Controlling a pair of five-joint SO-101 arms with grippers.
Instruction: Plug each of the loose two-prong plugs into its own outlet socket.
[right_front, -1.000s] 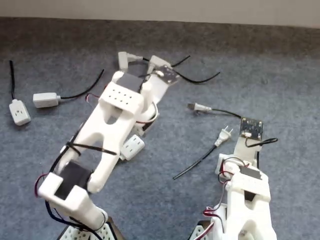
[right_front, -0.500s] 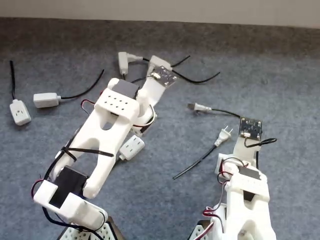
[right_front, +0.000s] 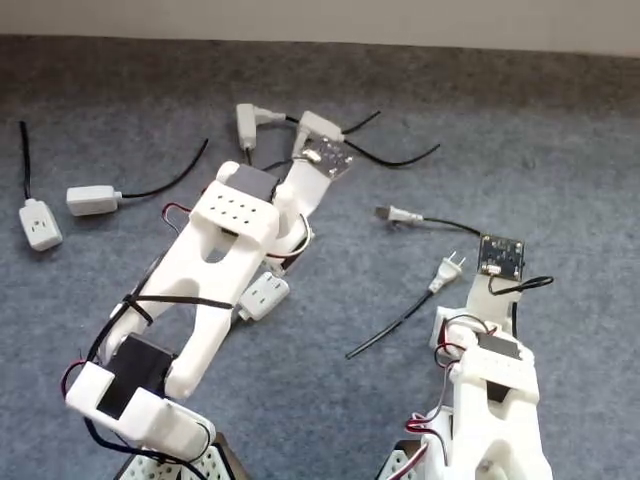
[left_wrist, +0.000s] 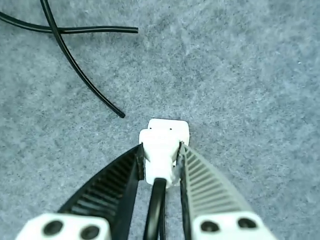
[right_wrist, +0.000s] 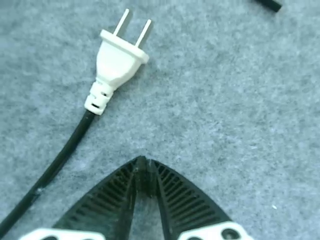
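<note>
I can read no text, label, brand, number or sign in any of my views; whatever marks there may be are too small to make out.

Grey table (right_front: 560, 150) cloth, matt and fuzzy, plug (right_wrist: 116, 57) of smooth white plastic with shiny metal prongs (right_wrist: 144, 33), black cord (right_wrist: 50, 170) smooth and rubbery, right gripper (right_wrist: 145, 167) ribbed matt black plastic.
</note>
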